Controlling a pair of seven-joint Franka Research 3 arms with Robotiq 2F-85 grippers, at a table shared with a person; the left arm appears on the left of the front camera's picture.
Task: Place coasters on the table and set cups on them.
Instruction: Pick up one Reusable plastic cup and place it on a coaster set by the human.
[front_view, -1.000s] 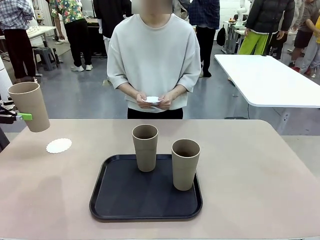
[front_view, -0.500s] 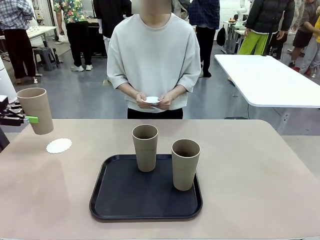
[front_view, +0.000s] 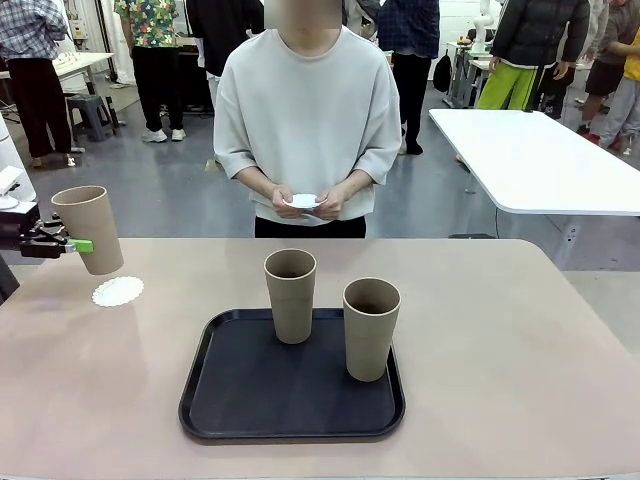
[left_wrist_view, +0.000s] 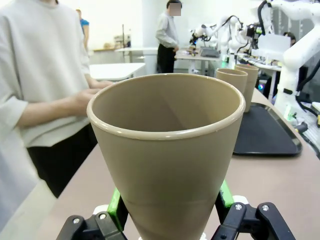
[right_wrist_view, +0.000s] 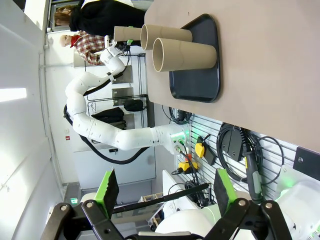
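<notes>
Over the worktop's (front_view: 520, 350) far-left edge, the left gripper (front_view: 78, 244) has its jaws clamped on a tilted tan cup (front_view: 90, 228) near the white coaster (front_view: 118, 291), likely to seat it there. The right gripper (right_wrist_view: 162, 187) hangs with jaws open.

No writing, brand, number or sign can be read anywhere. The cups (front_view: 291, 295), the black tray (front_view: 250, 390) and the table (front_view: 520, 350) have plain, unmarked surfaces. Any marks on the equipment (right_wrist_view: 235, 150) below the table's near edge, seen in the right wrist view, are too small to make out
</notes>
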